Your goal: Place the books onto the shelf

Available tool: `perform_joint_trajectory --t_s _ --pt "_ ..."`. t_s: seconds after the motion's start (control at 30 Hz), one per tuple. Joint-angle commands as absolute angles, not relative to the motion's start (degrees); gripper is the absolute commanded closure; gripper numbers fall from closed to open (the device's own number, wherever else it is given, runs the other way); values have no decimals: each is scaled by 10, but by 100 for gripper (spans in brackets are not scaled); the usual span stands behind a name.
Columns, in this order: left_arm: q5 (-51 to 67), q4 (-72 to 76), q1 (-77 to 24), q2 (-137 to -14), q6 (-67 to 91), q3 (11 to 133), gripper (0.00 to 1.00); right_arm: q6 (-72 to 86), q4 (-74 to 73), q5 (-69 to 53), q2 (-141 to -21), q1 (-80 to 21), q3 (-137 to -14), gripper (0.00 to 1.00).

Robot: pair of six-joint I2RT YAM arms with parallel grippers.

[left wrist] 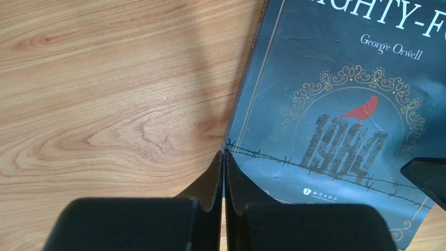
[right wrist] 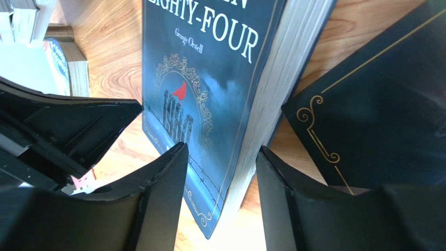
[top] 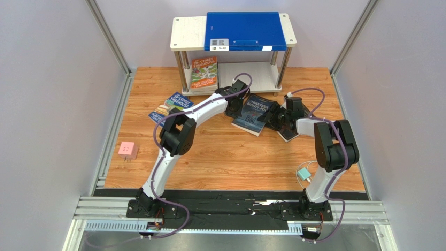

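Note:
A navy book [top: 256, 112] titled Nineteen Eighty-Four lies on the wooden table in front of the shelf [top: 183, 36]. My left gripper [left wrist: 224, 154] is shut and empty, its tips pressed against the book's [left wrist: 335, 94] left edge. My right gripper [right wrist: 221, 151] is open and straddles the near corner of the book [right wrist: 209, 68], one finger over the cover, the other beside the page edge with a gap. A black book [right wrist: 377, 120] with gold trim lies just right of it. One Treehouse book [top: 204, 73] rests on the lower board. A blue one [top: 170, 107] lies on the table.
A large blue folder [top: 246, 30] covers most of the shelf's top board. A pink block [top: 127, 150] sits at the table's left edge and a teal plug [top: 303, 173] by the right arm's base. Grey walls close in both sides.

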State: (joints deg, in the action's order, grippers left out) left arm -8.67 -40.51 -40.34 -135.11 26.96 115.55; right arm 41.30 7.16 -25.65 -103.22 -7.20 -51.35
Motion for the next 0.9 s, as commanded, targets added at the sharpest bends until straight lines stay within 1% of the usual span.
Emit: perform_joint_trajectory --t_s 0.0,0.1,0.2,0.3,0.33,0.37,0.4,0.5,0.57,0.73,0.77,0.8,0.87 --pt "-23 -422 -433 -1362 279 1145 100 424 142 -317 -1007 -83 -515 55" --pt "-18 -422 -433 -1365 279 1150 100 440 178 -330 -1007 -84 -502 69" --pt "-11 -422 -433 -1368 274 1152 100 447 196 -330 -1001 -86 -493 69" --pt "-9 -421 -433 -1371 272 1153 100 440 170 -330 -1019 -87 -513 64" --pt "-7 -421 -433 -1371 272 1154 100 442 170 -331 -1024 -88 -516 65" --pt "-4 -421 -433 -1371 271 1154 100 446 175 -332 -1028 -91 -517 68" --pt "-4 -420 -433 -1370 269 1154 100 446 176 -333 -1030 -90 -517 79" --pt "-5 -421 -433 -1361 265 1138 100 449 192 -343 -1033 -92 -507 96" --pt "-8 -418 -433 -1348 258 1120 100 440 186 -349 -1025 -92 -505 100" --pt "-36 -397 -434 -1269 246 1010 100 419 164 -370 -996 -92 -491 100" --pt "-44 -389 -434 -1238 247 989 98 408 156 -380 -983 -92 -490 100" --pt "-55 -385 -434 -1220 249 950 93 403 148 -382 -974 -92 -487 100" --pt "-81 -369 -434 -1161 248 907 87 384 129 -389 -956 -92 -480 100"
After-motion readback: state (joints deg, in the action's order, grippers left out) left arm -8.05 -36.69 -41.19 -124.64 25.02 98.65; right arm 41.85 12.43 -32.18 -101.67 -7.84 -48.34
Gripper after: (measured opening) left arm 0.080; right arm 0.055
